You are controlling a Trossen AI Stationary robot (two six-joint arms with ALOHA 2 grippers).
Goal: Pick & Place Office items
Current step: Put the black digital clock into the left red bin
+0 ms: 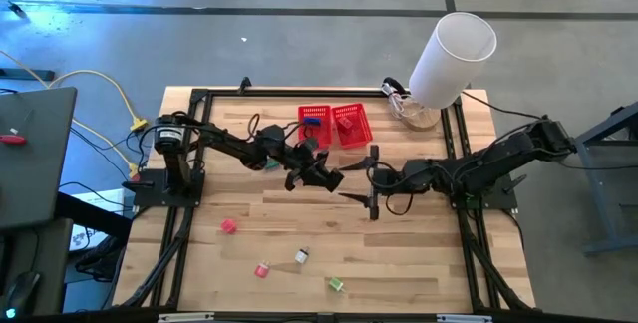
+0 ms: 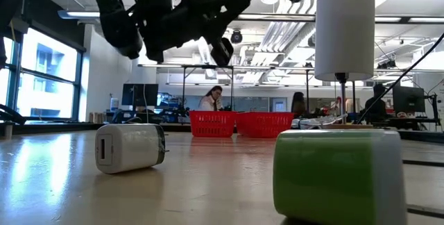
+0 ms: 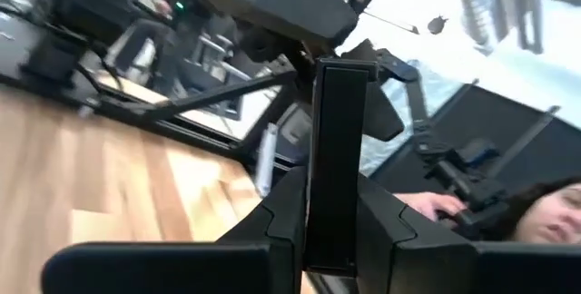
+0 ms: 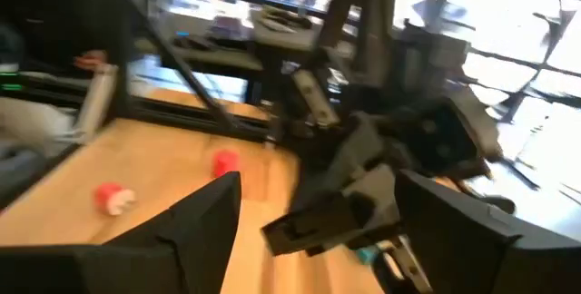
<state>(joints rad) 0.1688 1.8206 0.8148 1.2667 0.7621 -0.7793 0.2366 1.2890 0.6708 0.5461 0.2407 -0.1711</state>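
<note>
My left gripper (image 1: pixel 329 175) hovers above the table's middle, shut on a black rectangle (image 3: pixel 338 140). My right gripper (image 1: pixel 374 178) faces it from the right and is open. Its fingers (image 4: pixel 209 221) stand wide on either side of the left gripper's tip without touching it. On the near part of the table lie a pink item (image 1: pixel 228 226), a red-white one (image 1: pixel 262 270), a whitish one (image 2: pixel 130 147) and a green one (image 2: pixel 338 176). A teal item (image 1: pixel 271 163) shows under the left arm. My left gripper pinches the black rectangle by its near end (image 3: pixel 331 240) between its two fingers (image 3: pixel 281 221). The fingers lie along the rectangle, reaching roughly level from the table's left. The rest of the rectangle sticks out past the fingertips, clear of the table.
Two red mesh baskets (image 1: pixel 315 124) (image 1: pixel 351 124) stand side by side at the far middle, with small things inside. A big white cylinder (image 1: pixel 451 59) stands at the far right corner. Black frame rails (image 1: pixel 184 233) run along the table's sides. People sit in the room beyond.
</note>
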